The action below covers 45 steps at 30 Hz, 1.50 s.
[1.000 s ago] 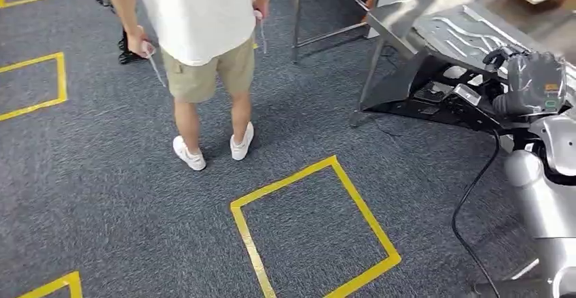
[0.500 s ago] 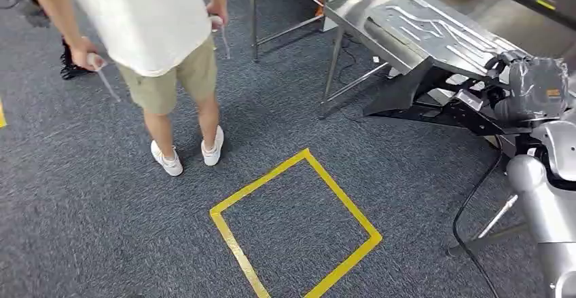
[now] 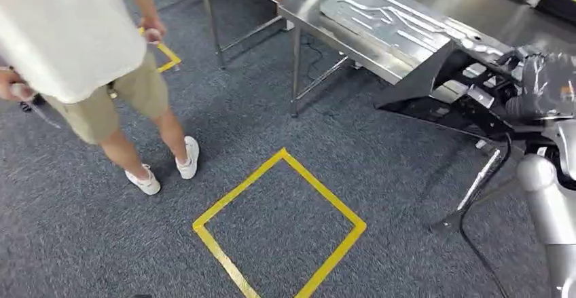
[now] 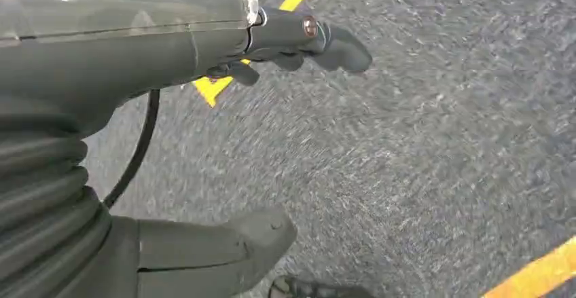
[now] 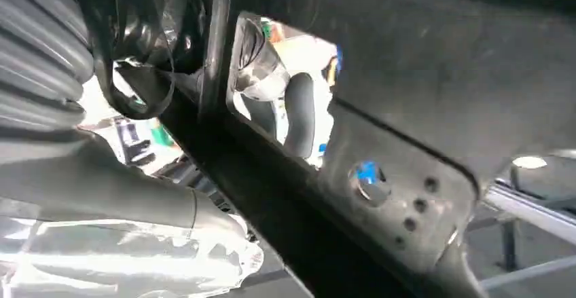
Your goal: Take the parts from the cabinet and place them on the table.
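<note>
right hand (image 3: 543, 84), wrapped in a clear plastic cover, grips one large black sheet-metal part (image 3: 435, 94) at the right edge of the head view. the part juts out from the hand toward the robot's left, its pointed end hanging over the grey carpet (image 3: 285, 121) just in front of the steel tabletop (image 3: 353, 36). in the right wrist view the same part (image 5: 380, 142) fills the space just beyond the hand (image 5: 122, 196), a dark plate with a cut-out window and a few small holes; the fingers are mostly hidden behind it, so how tightly they close cannot be told beyond the hold itself.

left hand (image 4: 272, 47) hangs over the carpet with nothing in it, its dark fingers (image 4: 339, 47) held apart from the thick thumb (image 4: 231, 250).

on the tabletop lies one long silver pressed-metal panel (image 3: 401, 20), ribbed and shiny, just beyond the black part and apart from it.

one full square of yellow tape (image 3: 278, 227) marks the carpet in the middle of the head view, and a corner of a second (image 3: 166, 55) shows farther off. one person (image 3: 81, 53) in a white shirt, khaki shorts and white shoes stands at the left, a slim object in each hand.
</note>
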Tool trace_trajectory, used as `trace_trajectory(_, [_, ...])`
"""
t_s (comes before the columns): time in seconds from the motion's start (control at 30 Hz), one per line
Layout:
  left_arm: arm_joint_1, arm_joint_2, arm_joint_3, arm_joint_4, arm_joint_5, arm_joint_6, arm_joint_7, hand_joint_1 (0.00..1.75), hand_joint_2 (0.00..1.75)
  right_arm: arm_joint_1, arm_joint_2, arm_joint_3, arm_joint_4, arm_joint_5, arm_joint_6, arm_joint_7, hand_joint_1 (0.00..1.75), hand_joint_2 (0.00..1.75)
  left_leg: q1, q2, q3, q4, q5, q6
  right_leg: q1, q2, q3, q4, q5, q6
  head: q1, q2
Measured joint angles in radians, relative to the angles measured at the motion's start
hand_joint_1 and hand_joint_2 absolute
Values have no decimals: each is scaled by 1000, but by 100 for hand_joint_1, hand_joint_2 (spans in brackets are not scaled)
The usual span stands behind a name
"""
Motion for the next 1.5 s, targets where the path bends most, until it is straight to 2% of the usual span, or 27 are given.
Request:
trace_trajectory(0.13, [4, 1, 0, 0, 1, 0, 0, 0, 175, 11, 2, 0, 0, 0, 0, 0, 175, 175, 0, -5, -50, 92, -14, -2, 0, 26, -3, 9, -2, 0, 0, 0])
trace_trajectory(0.17, [3, 1, 0, 0, 2, -2, 0, 0, 175, 16, 2, 0, -1, 0, 0, 0, 175, 175, 7, -27, 51, -137, 134, -5, -10, 76, -6, 33, -15, 13, 0, 0])
trace_trajectory(0.2, [2, 1, 0, 0, 2, -3, -1, 0, 175, 17, 2, -2, -1, -1, -1, 0, 175, 175, 15, -90, 72, -179, 120, -6, -13, 88, -12, 41, -21, 20, 0, 0])
trace_trajectory(0.23, [3, 0, 0, 0, 2, -4, -2, 0, 175, 14, 0, -6, -3, -3, -2, 1, 175, 175, 20, -111, 78, -194, 118, -6, -9, 101, -27, 55, -21, 25, 0, 0])
trace_trajectory(0.33, [4, 0, 0, 0, 6, -6, -4, 0, 175, 31, -4, -13, -11, -6, -5, 1, 175, 175, 9, -79, 74, -184, 120, 7, -18, 131, -38, 54, -12, 37, 0, 0])
trace_trajectory(0.37, [3, -1, 0, 0, 5, -8, -5, 0, 175, 36, -9, -21, -12, -7, -5, 1, 175, 175, 17, -64, 75, -191, 125, 15, -17, 138, -43, 55, -12, 40, 0, 0])
trace_trajectory(0.4, [1, 0, 0, 0, 5, -9, -5, 0, 175, 40, -11, -28, -14, -8, -6, 1, 175, 175, 17, -54, 76, -195, 129, 21, -11, 78, -47, 69, -25, 45, 2, 0])
trace_trajectory(0.43, [1, 0, 0, 0, 5, -9, -6, 0, 175, 36, -14, -33, -15, -10, -6, 1, 175, 175, 16, -43, 76, -198, 130, 28, -10, 34, -67, 113, -56, 51, 3, 0])
trace_trajectory(0.5, [5, 0, 0, 0, 6, -9, -6, 0, 175, 37, -14, -34, -17, -13, -9, 1, 175, 175, 14, -18, 74, -199, 130, 30, -14, 11, -134, 259, -128, 59, 3, 0])
trace_trajectory(0.53, [6, 1, 0, 0, 5, -10, -6, 0, 175, 42, -13, -34, -17, -13, -9, 1, 175, 175, 14, -4, 74, -199, 129, 30, -17, 8, -166, 329, -152, 60, 3, 0])
trace_trajectory(0.57, [6, 1, 0, 0, 5, -10, -6, 0, 175, 45, -11, -34, -17, -13, -9, 1, 175, 175, 14, 7, 74, -199, 128, 30, -19, 7, -179, 358, -154, 61, 3, 0])
trace_trajectory(0.63, [5, 0, 0, 0, 5, -12, -6, 0, 175, 45, -10, -34, -17, -13, -9, 1, 175, 175, 12, 33, 76, -199, 126, 30, -18, 4, -138, 284, -99, 56, 3, 0])
trace_trajectory(0.67, [4, 0, 0, 0, 5, -13, -6, 0, 175, 43, -10, -35, -18, -13, -9, 1, 175, 175, 11, 45, 79, -199, 125, 29, -13, -6, -79, 178, -49, 48, 3, 0])
trace_trajectory(0.7, [3, 0, 0, 0, 5, -14, -7, 0, 175, 42, -11, -39, -20, -13, -9, 1, 175, 175, 10, 55, 82, -200, 123, 27, -6, -30, -26, 86, -15, 37, 3, 0])
trace_trajectory(0.73, [3, -1, 0, 0, 5, -14, -7, 0, 175, 38, -12, -42, -25, -13, -10, 1, 175, 175, 9, 64, 83, -202, 122, 26, 9, -80, -2, 40, -31, 29, 3, 0])
trace_trajectory(0.87, [2, -2, 0, 0, 5, -14, -8, 0, 175, 33, -13, -45, -27, 10, -18, 1, 175, 175, 3, 98, 92, -213, 123, 6, 16, -43, -8, 31, -20, 14, 3, 0])
trace_trajectory(0.9, [0, 1, 0, 0, 5, -15, -8, 0, 175, 35, -15, -46, -29, 23, -25, 1, 175, 175, 2, 86, 88, -207, 112, 1, -2, -40, 5, 11, -11, 9, 2, 0])
trace_trajectory(0.93, [-1, 1, 0, 0, 3, -15, -8, 0, 175, 30, -15, -47, -30, 32, -36, 1, 175, 175, 3, 46, 82, -180, 94, -2, 1, -35, 9, 5, -10, 6, 3, 0])
trace_trajectory(0.97, [0, 0, 0, 0, -1, -16, -8, 0, 175, 24, -11, -46, -31, 45, -48, 2, 175, 175, 4, 19, 51, -115, 56, -3, -1, -32, 9, 6, -9, 2, 1, 0])
trace_trajectory(1.03, [5, 1, 0, 0, -2, -21, -8, 0, 175, 24, -6, -46, -31, 60, -56, 3, 175, 175, 5, -3, -29, 48, -12, -6, 2, -22, 9, 7, -12, -2, 2, 0])
trace_trajectory(1.07, [7, 1, 0, 0, -2, -23, -8, 0, 175, 25, -4, -46, -31, 62, -56, 3, 175, 175, 4, -5, -55, 94, -18, -7, 3, -16, 8, 11, -13, -4, 1, 0])
trace_trajectory(1.13, [8, 3, 0, 0, -2, -31, -9, 0, 175, 24, -1, -46, -31, 69, -56, 3, 175, 175, 5, -5, -36, 42, 38, -9, 3, -6, 8, 19, -19, -2, 1, 0])
trace_trajectory(1.2, [7, 3, 0, 0, -2, -35, -10, 0, 175, 24, -1, -46, -31, 74, -56, 3, 175, 175, 7, -5, 42, -125, 129, -9, -2, 3, 9, 34, -30, 7, 1, 0])
trace_trajectory(1.27, [7, 3, 0, 0, -2, -38, -10, 0, 175, 21, -2, -46, -31, 74, -56, 3, 175, 175, 8, -14, 72, -189, 120, -5, 6, 10, -6, 61, -42, 20, 2, 0])
trace_trajectory(1.4, [5, 3, 0, 0, -2, -41, -11, 0, 175, 21, -3, -46, -31, 76, -58, 3, 175, 175, 4, -14, 65, -182, 124, 20, 1, 12, -10, 59, -41, 30, 2, 0])
trace_trajectory(1.47, [3, 3, 0, 0, -2, -44, -11, 0, 175, 19, -7, -47, -31, 76, -58, 3, 175, 175, 9, -14, 69, -191, 128, 28, -4, 8, -29, 105, -79, 44, 2, 0])
trace_trajectory(1.5, [3, 3, 0, 0, -2, -44, -11, 0, 175, 14, -7, -47, -31, 76, -58, 3, 175, 175, 10, -13, 69, -193, 129, 30, -8, 8, -65, 178, -119, 51, 2, 0])
